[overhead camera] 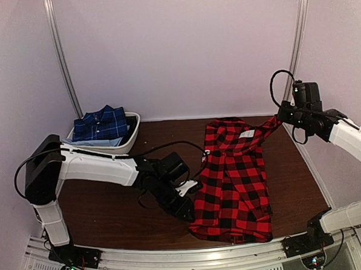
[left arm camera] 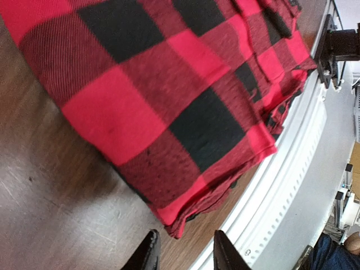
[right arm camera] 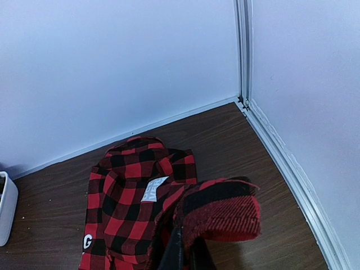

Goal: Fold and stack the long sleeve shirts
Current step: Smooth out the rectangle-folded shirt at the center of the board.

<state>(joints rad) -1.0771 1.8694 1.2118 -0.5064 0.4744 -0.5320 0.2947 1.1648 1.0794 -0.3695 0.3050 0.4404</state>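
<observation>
The soft red-and-black checked shirt (overhead camera: 234, 180) lies as a long rumpled strip on the dark wood-grain table (overhead camera: 112, 211), its far corner lifted taut by the right gripper (overhead camera: 281, 119) pinching it, while the left gripper (overhead camera: 187, 198), jaws apart and empty, crouches low at its near-left edge; the folded navy shirt (overhead camera: 101, 123) sits in a white tub (overhead camera: 131, 136).

In the left wrist view the red shirt (left arm camera: 169, 101) is running off the top and left edges. The bottom edge is cutting the left claw (left arm camera: 185, 250) down to two dark fingertips. In the right wrist view a bunched fold of that shirt is covering the right claw (right arm camera: 183, 253), whose fingers are running out at the bottom edge. A white letter (right arm camera: 88, 242) is showing whole, and the label (right arm camera: 153, 188) is showing too small to read. The basket (right arm camera: 4, 211) is lying mostly outside the left edge. From above, its wall is leaving the blue shirt (overhead camera: 101, 123) in plain view.
</observation>
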